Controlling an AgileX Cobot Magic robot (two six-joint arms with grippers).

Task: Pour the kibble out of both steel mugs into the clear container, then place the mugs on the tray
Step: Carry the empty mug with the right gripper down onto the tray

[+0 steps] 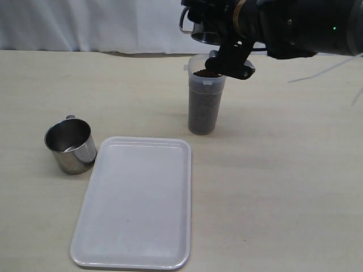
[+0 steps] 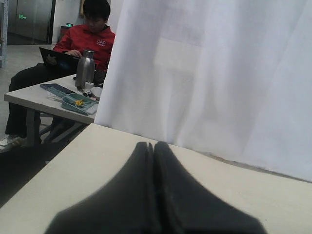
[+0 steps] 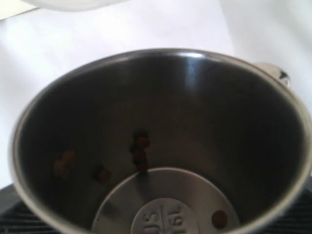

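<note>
My right gripper [image 1: 220, 44] is shut on a steel mug [image 1: 197, 26], held tipped above the rim of the clear container [image 1: 204, 116]. The container stands upright and kibble [image 1: 207, 74] fills it nearly to the collar. In the right wrist view I look into the held mug [image 3: 195, 102]: a few pellets of kibble [image 3: 141, 146] cling inside, and a ribbed finger [image 3: 10, 214] shows at the corner. The other steel mug [image 1: 70, 145] stands upright and empty left of the tray [image 1: 136, 209]. My left gripper [image 2: 153, 146] is shut on nothing, well above the table, outside the exterior view.
The white tray lies bare in front of the container. A white curtain [image 1: 85, 22] hangs behind the table's far edge. Past the curtain, the left wrist view shows a seated person [image 2: 87, 39] at another table.
</note>
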